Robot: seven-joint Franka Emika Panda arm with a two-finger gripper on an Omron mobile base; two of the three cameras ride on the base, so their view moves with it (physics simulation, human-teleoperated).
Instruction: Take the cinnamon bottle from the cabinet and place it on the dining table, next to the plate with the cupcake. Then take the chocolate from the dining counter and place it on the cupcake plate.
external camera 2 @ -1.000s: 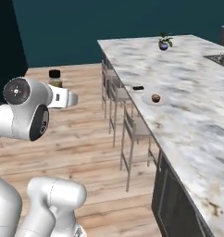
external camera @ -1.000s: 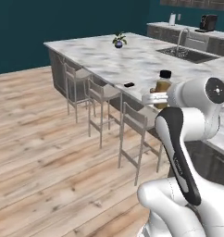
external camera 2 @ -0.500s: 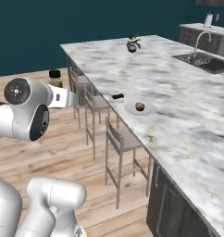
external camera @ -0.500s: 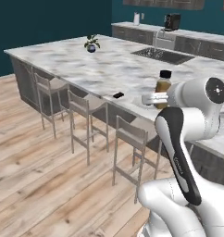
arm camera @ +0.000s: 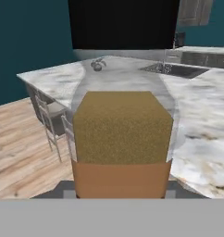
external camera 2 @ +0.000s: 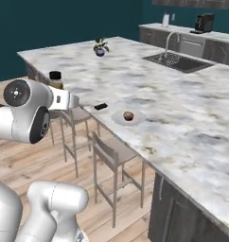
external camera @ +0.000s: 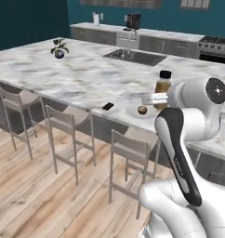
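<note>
The end effector [external camera: 157, 98] is clamped on the cinnamon bottle [external camera: 162, 85], holding it upright in the air short of the dining counter [external camera: 86, 79] and apart from the plate with the cupcake [external camera 2: 117, 119]. The bottle is tall (black cap up), so it could tip at release or knock the cupcake [external camera 2: 128, 116]; the chocolate [external camera 2: 101, 106] lies just beside the plate and could be shoved

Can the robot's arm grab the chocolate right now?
Probably not yet. The end effector is shut on the cinnamon bottle, so it has no free grip. The chocolate lies uncovered on the dining counter, beside the cupcake plate.
</note>
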